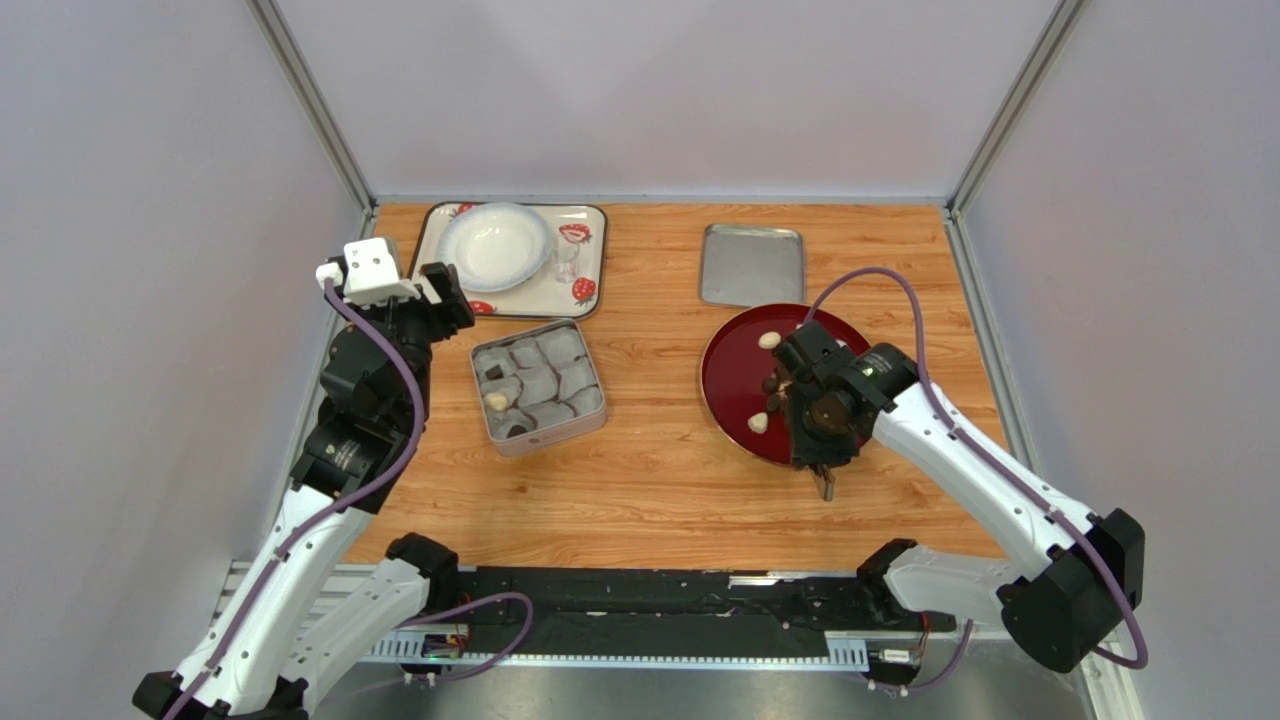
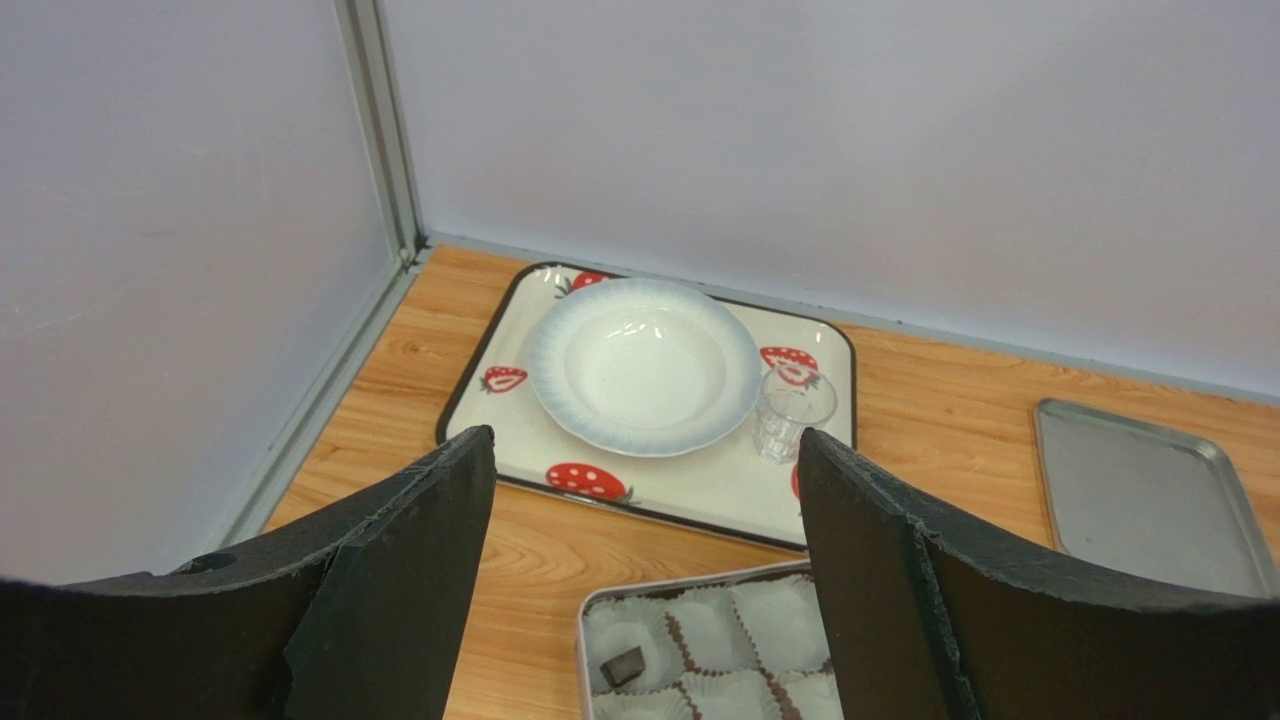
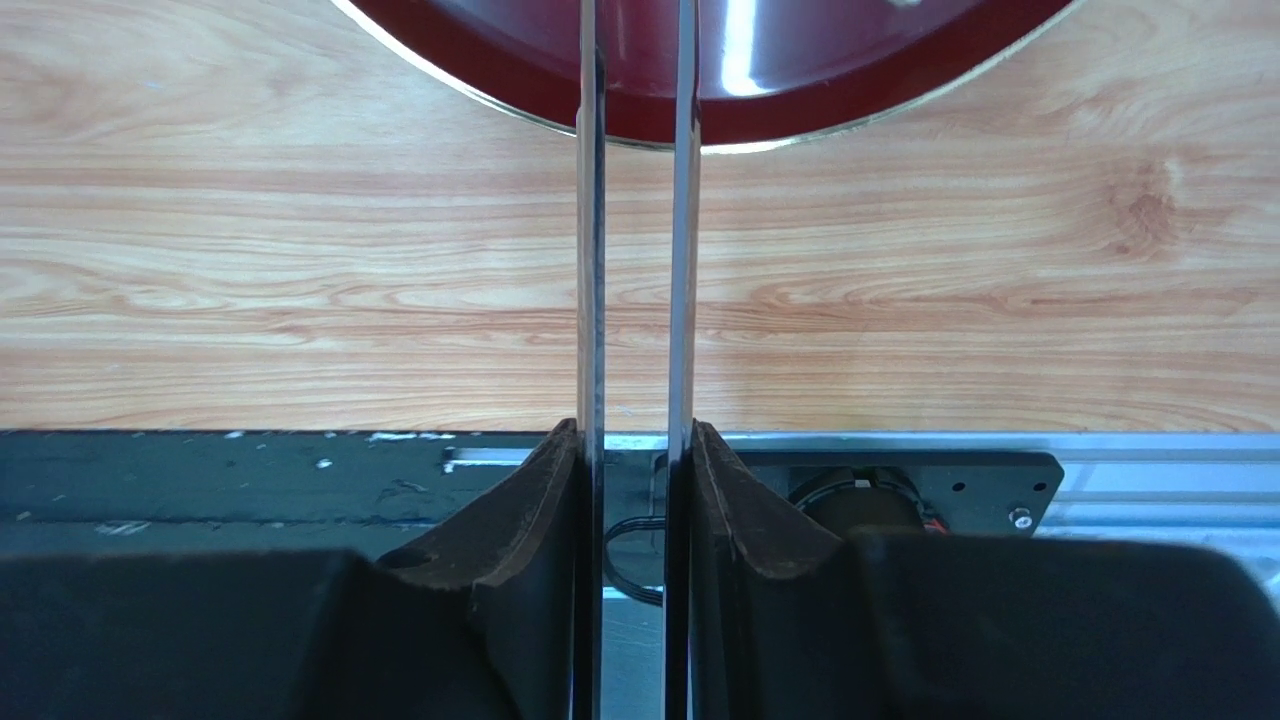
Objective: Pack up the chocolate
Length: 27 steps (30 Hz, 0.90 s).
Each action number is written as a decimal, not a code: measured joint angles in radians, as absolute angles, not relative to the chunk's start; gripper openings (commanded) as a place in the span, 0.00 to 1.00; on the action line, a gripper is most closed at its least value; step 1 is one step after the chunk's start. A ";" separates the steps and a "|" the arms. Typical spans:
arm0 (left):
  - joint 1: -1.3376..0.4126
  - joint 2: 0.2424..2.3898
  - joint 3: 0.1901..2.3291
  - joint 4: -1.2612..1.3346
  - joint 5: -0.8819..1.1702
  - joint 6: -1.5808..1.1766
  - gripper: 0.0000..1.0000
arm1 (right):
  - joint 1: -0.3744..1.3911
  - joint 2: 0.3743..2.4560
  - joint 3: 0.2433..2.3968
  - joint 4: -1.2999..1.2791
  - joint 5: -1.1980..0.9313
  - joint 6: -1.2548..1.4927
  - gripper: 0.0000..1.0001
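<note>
The chocolate lies partly on a dark red plate [image 1: 736, 375]: cream pieces [image 1: 769, 341] and dark ones [image 1: 772, 386]. An open tin [image 1: 537, 387] lined with grey paper cups holds a dark square [image 2: 622, 660] and a cream piece [image 1: 496, 401]. My right gripper [image 1: 819, 413] hovers over the plate's near right side, shut on metal tongs [image 3: 684, 225]. The two blades run up from the right gripper [image 3: 634, 435] over the plate rim [image 3: 842, 113]; their tips are out of view. My left gripper [image 2: 646, 450] is open with nothing in it, above the tin's far left corner.
A strawberry-print tray [image 1: 579, 293] at the back left carries a white bowl [image 1: 493, 246] and a small glass [image 1: 564, 263]. A flat metal lid [image 1: 751, 266] lies behind the plate. Walls close in on three sides, and the arms' base rail [image 1: 661, 608] runs along the near edge.
</note>
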State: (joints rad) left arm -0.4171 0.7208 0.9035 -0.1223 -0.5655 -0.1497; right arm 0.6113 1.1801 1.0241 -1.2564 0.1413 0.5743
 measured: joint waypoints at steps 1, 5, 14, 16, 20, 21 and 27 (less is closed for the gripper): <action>-0.417 0.721 0.904 -0.123 -0.565 -0.150 0.82 | 0.616 1.169 1.047 -1.263 0.142 0.570 0.17; -0.416 0.720 0.904 -0.123 -0.561 -0.150 0.82 | 0.649 1.154 1.156 -1.271 0.141 0.543 0.17; -0.416 0.712 0.904 -0.122 -0.560 -0.149 0.82 | 0.819 1.291 1.364 -1.265 0.147 0.455 0.17; -0.416 0.712 0.904 -0.122 -0.560 -0.149 0.82 | 0.870 1.353 1.409 -1.254 0.146 0.426 0.17; -0.414 0.710 0.904 -0.122 -0.560 -0.149 0.82 | 0.948 1.478 1.502 -1.222 0.134 0.358 0.18; -0.413 0.709 0.904 -0.122 -0.560 -0.149 0.82 | 0.962 1.506 1.523 -1.214 0.128 0.342 0.18; -0.410 0.700 0.904 -0.122 -0.560 -0.149 0.82 | 1.028 1.668 1.672 -1.146 0.075 0.242 0.18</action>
State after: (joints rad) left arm -0.4099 0.7002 0.9035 -0.1219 -0.5602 -0.1490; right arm 1.0279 1.6684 1.6722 -1.1461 0.0750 0.2424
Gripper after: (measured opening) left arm 0.822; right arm 0.282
